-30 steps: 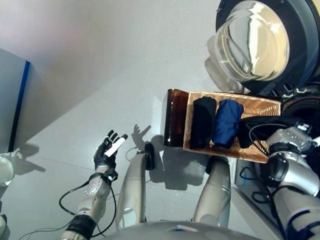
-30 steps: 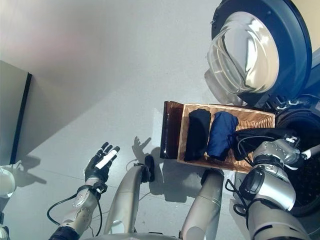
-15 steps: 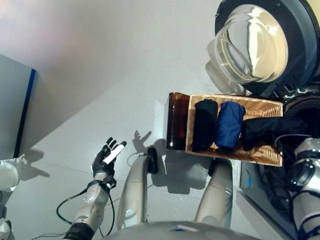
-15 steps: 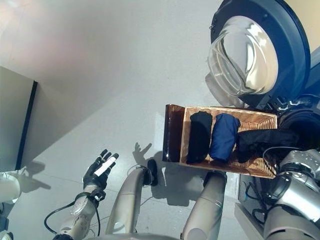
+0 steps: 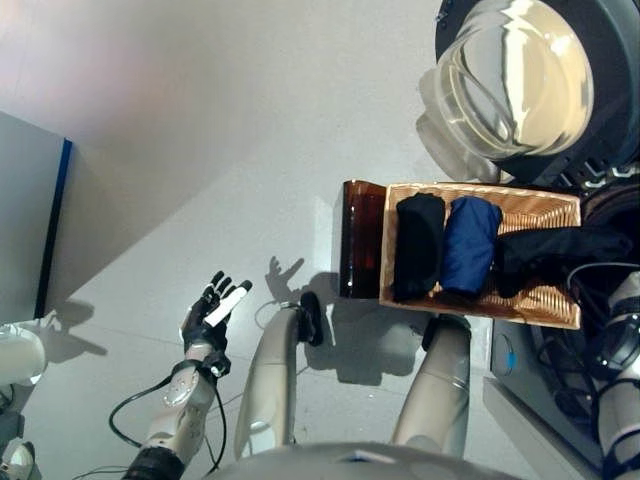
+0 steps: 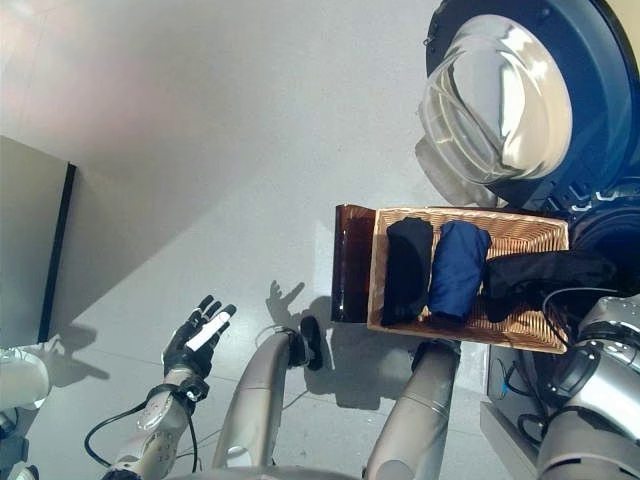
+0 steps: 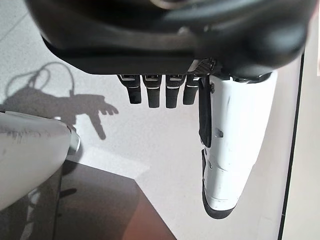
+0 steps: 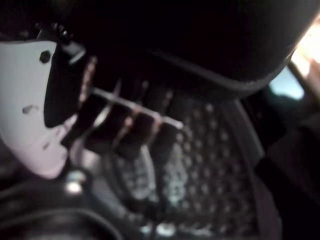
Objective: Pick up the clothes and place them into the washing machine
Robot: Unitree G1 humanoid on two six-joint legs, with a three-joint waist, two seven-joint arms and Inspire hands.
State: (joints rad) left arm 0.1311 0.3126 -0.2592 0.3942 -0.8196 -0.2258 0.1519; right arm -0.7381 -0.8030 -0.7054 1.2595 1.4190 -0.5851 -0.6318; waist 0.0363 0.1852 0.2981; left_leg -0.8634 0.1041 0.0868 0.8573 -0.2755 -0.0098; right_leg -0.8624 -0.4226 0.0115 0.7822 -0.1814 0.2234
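My left hand [image 5: 212,312] hangs spread open over the floor. My right hand [image 8: 125,125] sits inside the washing machine drum [image 8: 210,165], fingers curled, empty. Clothes [image 5: 470,245] lie in the basket [image 5: 545,305].

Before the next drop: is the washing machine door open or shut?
Open. The round glass door is swung out beside the basket, and the right wrist view looks past the right hand at the perforated drum.
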